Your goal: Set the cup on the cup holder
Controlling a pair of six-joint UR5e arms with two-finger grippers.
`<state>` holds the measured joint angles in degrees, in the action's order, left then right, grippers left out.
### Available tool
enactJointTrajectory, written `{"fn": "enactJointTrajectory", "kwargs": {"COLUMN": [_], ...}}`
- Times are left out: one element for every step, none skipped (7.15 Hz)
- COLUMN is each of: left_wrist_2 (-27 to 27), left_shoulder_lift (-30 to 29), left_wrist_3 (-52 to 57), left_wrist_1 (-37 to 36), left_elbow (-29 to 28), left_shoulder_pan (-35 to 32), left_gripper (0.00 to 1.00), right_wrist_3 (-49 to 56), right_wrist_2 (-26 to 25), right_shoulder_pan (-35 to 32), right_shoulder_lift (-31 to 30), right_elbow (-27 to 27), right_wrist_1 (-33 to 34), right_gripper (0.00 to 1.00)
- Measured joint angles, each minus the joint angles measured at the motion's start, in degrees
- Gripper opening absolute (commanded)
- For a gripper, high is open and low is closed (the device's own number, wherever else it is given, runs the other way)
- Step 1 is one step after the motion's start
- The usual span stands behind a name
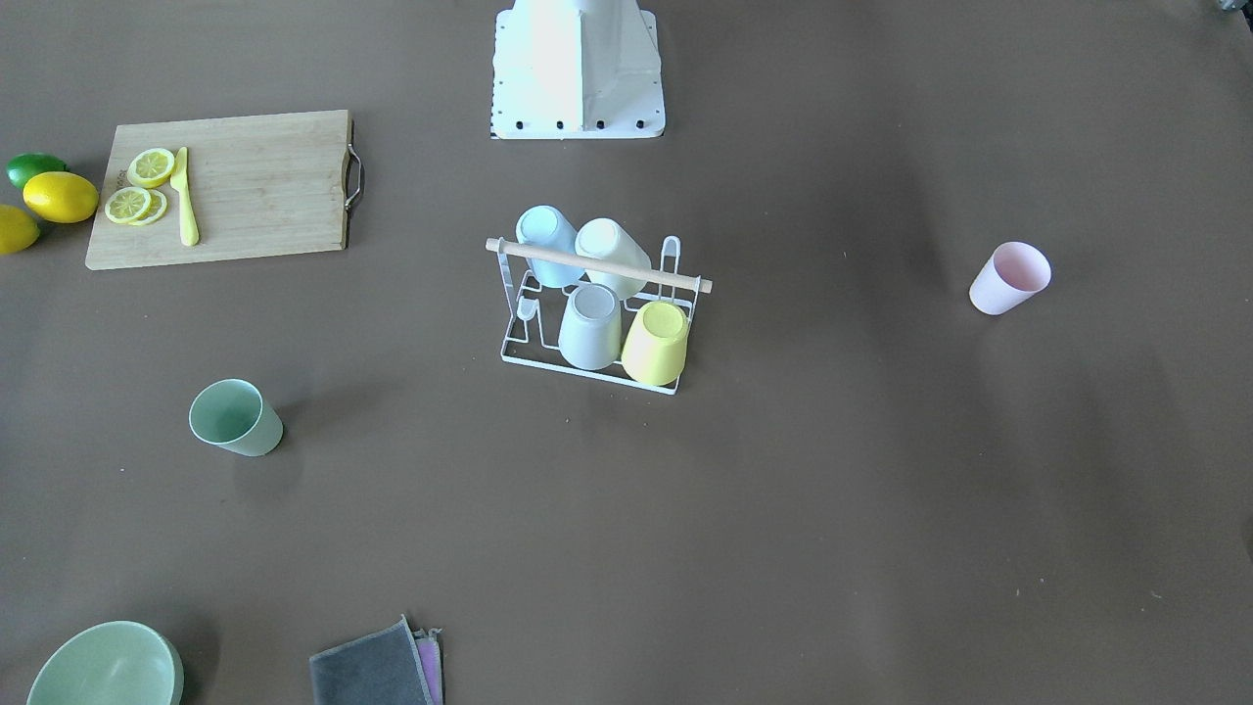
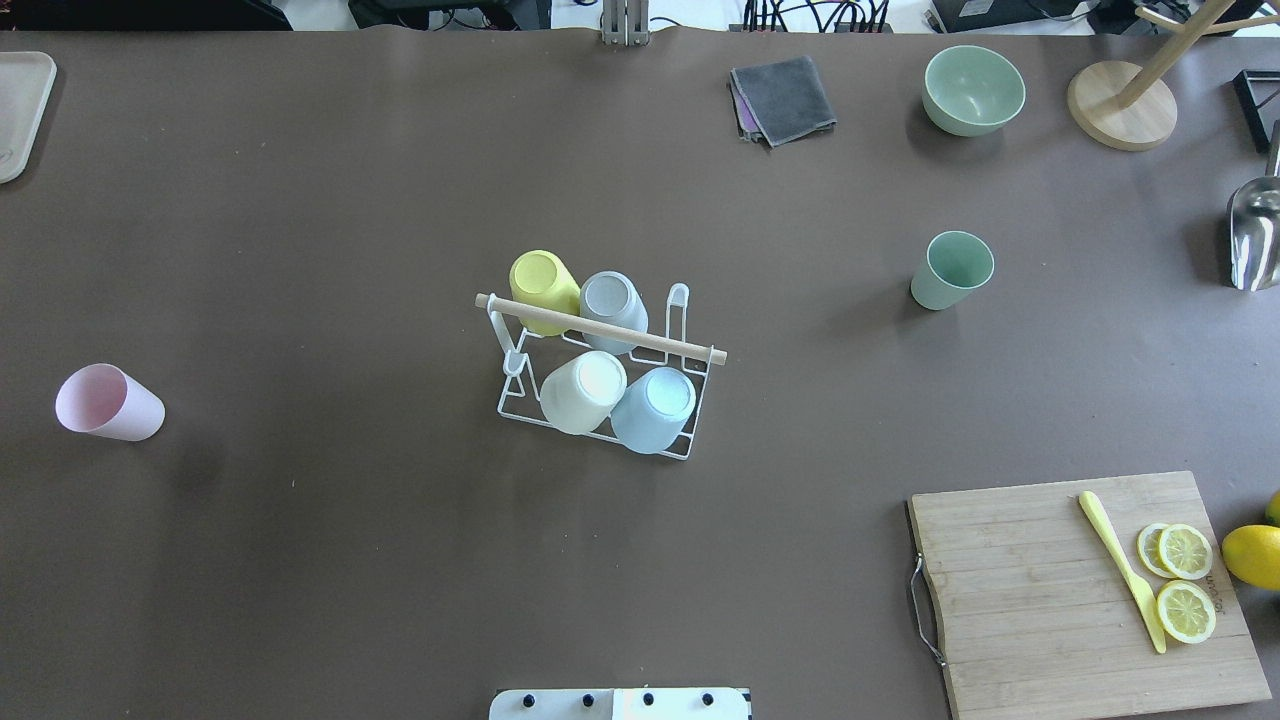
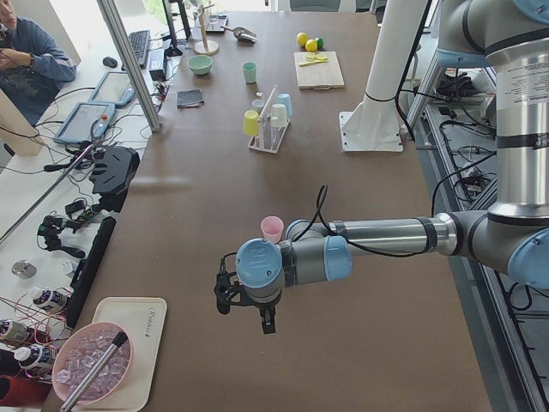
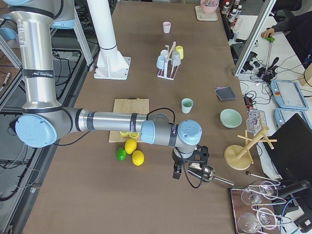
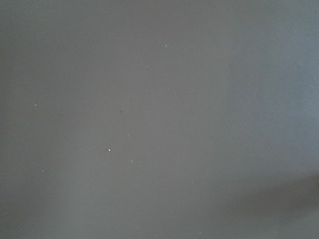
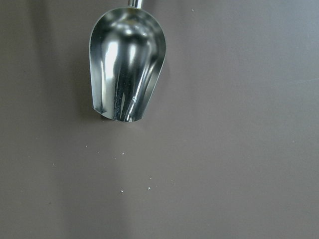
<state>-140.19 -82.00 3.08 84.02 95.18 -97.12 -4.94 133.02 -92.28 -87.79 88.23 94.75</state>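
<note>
The white wire cup holder (image 2: 600, 330) (image 1: 597, 265) stands mid-table with several cups upside down on its prongs. A pink cup (image 2: 108, 403) (image 1: 1010, 278) stands upright on my left side. A green cup (image 2: 950, 270) (image 1: 235, 417) stands upright on my right side. My left gripper (image 3: 245, 314) shows only in the exterior left view, hanging above the table just short of the pink cup (image 3: 272, 228); it is open. My right gripper (image 4: 187, 168) shows only in the exterior right view, over a metal scoop (image 4: 207, 172), likewise open.
A cutting board (image 2: 1080, 590) with lemon slices and a yellow knife lies near right. A green bowl (image 2: 973, 90), grey cloth (image 2: 783, 98), wooden stand (image 2: 1120, 105) and the scoop (image 2: 1255, 235) (image 6: 127, 64) sit far right. A tray (image 2: 20, 110) is far left.
</note>
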Motion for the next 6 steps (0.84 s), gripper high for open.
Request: {"fn": "enactJointTrajectory", "kwargs": {"left_wrist_2": [0.0, 0.0, 0.0, 0.0, 0.0, 0.0], "left_shoulder_lift": [0.0, 0.0, 0.0, 0.0, 0.0, 0.0], "left_wrist_3": [0.0, 0.0, 0.0, 0.0, 0.0, 0.0], "left_wrist_1": [0.0, 0.0, 0.0, 0.0, 0.0, 0.0], "left_elbow": [0.0, 0.0, 0.0, 0.0, 0.0, 0.0], "left_shoulder_pan": [0.0, 0.0, 0.0, 0.0, 0.0, 0.0], "left_gripper": [0.99, 0.99, 0.99, 0.99, 0.99, 0.99], "right_wrist_3": [-0.1, -0.1, -0.2, -0.2, -0.2, -0.3], "right_wrist_2": [0.0, 0.0, 0.0, 0.0, 0.0, 0.0], "right_shoulder_pan": [0.0, 0.0, 0.0, 0.0, 0.0, 0.0], "right_shoulder_lift": [0.0, 0.0, 0.0, 0.0, 0.0, 0.1], "right_elbow": [0.0, 0.0, 0.1, 0.2, 0.4, 0.5], "right_wrist_1": [0.0, 0.0, 0.0, 0.0, 0.0, 0.0], "right_gripper": [1.00, 1.00, 1.00, 1.00, 1.00, 1.00]}}
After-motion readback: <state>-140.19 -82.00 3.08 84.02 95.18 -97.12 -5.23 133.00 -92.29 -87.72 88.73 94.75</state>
